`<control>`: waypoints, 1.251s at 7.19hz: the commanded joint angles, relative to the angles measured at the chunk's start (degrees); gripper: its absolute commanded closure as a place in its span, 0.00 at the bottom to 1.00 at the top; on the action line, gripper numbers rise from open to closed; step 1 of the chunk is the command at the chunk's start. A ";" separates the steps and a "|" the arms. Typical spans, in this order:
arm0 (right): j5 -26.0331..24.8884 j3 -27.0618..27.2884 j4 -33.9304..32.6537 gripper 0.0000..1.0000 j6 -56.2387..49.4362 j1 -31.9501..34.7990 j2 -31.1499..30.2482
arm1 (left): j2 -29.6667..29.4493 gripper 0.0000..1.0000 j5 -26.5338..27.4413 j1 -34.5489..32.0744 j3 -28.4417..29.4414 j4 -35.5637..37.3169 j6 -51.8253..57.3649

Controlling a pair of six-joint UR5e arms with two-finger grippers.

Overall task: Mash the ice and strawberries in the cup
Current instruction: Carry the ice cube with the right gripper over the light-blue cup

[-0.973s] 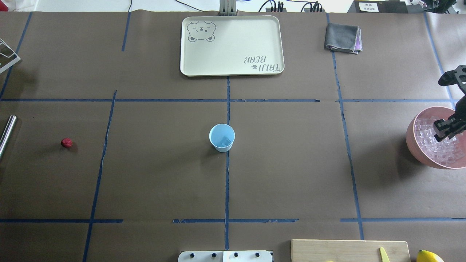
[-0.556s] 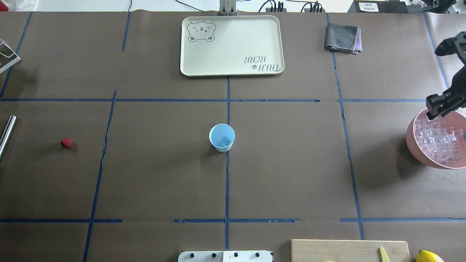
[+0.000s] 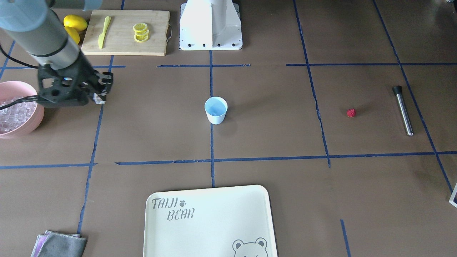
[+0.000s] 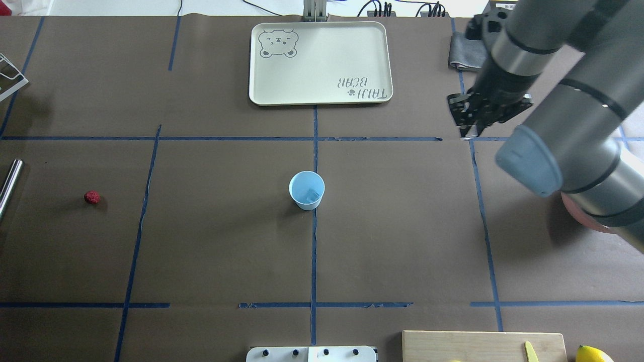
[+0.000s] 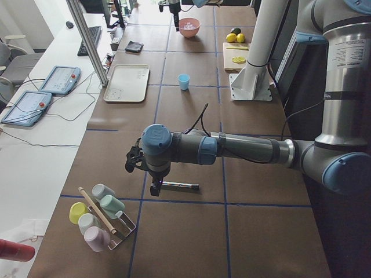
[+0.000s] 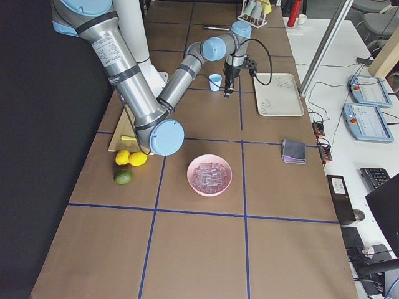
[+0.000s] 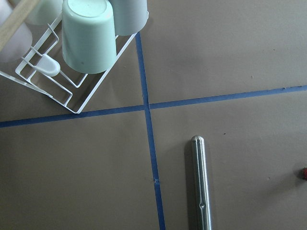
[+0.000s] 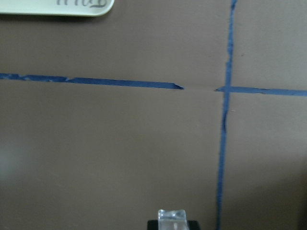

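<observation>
The pale blue cup [image 4: 307, 190] stands upright at the table's middle, with one ice cube [image 4: 315, 194] inside; it also shows in the front view [image 3: 216, 110]. My right gripper [image 4: 472, 131] is shut on a clear ice cube [image 8: 171, 218] and hangs above the table, right of the cup and apart from it. The ice heap [image 3: 12, 112] fills the pink bowl [image 3: 21, 130]. The red strawberry [image 4: 92, 197] lies far left. My left gripper [image 5: 153, 186] shows only in the exterior left view, over a metal rod [image 7: 200, 187]; I cannot tell whether it is open or shut.
A cream tray [image 4: 320, 63] lies at the far middle, with a grey cloth [image 3: 59, 244] to its right. A cutting board [image 3: 125, 32] with a yellow knife, lemon slices and lemons [image 3: 75, 22] lies near the base. A rack of cups [image 7: 81, 43] stands at the left end.
My right gripper has lifted out of the pink bowl with an ice cube and swung left toward the table's middle. The right arm now covers most of the bowl from overhead.
</observation>
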 commanded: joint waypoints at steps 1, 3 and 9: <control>-7.28 -8.64 9.45 1.00 17.92 -10.60 9.17 | 0.05 0.00 0.02 -0.06 -0.04 0.00 0.00; -12.48 -17.87 10.28 1.00 24.38 -16.59 18.05 | 0.05 0.00 0.02 0.03 -0.04 0.00 0.00; -15.59 -24.68 14.41 0.97 25.54 -19.96 20.55 | 0.05 0.00 0.02 0.03 0.57 0.00 0.09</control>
